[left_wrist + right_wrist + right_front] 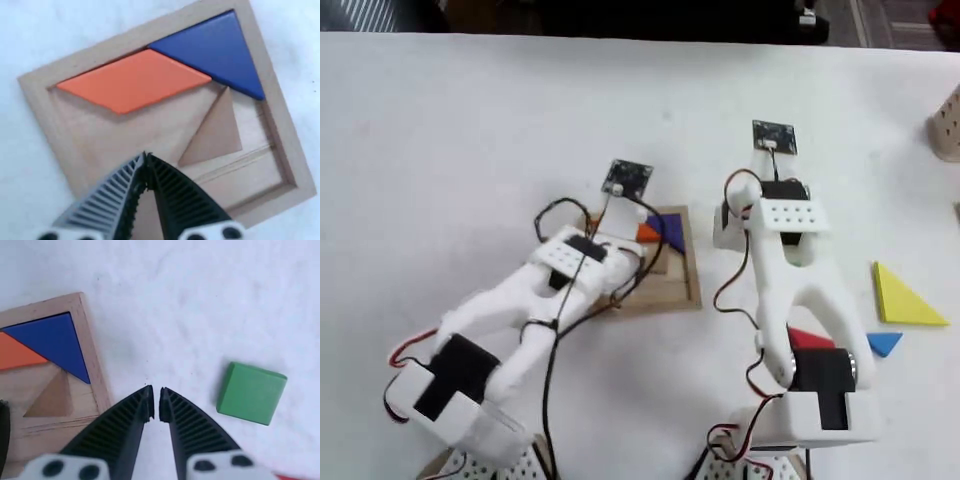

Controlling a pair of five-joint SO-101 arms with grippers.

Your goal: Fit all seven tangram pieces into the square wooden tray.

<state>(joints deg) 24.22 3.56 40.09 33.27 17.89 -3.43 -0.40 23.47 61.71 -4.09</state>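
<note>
Tray (pixel 35 95) sits mid-table, holding orange parallelogram (pixel 135 80), blue triangle (pixel 215 50) and tan triangle (pixel 217 130). Your left claw (pixel 146 162) hangs over it, pinched closed on nothing. Your right claw (pixel 155 402) is nearly closed, near the green square (pixel 251 392). Yellow triangle (pixel 905 295) lies at the tray's 3 o'clock.

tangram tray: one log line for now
tray: orange piece, blue triangle, tan triangle in | left gripper: shut, over tray | right gripper: shut, near green square

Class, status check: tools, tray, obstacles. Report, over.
Left tool shut over wooden tray. Right tool shut, empty, near green square. Orange parallelogram, blue triangle seated; yellow triangle outside. Nothing blocking.
</note>
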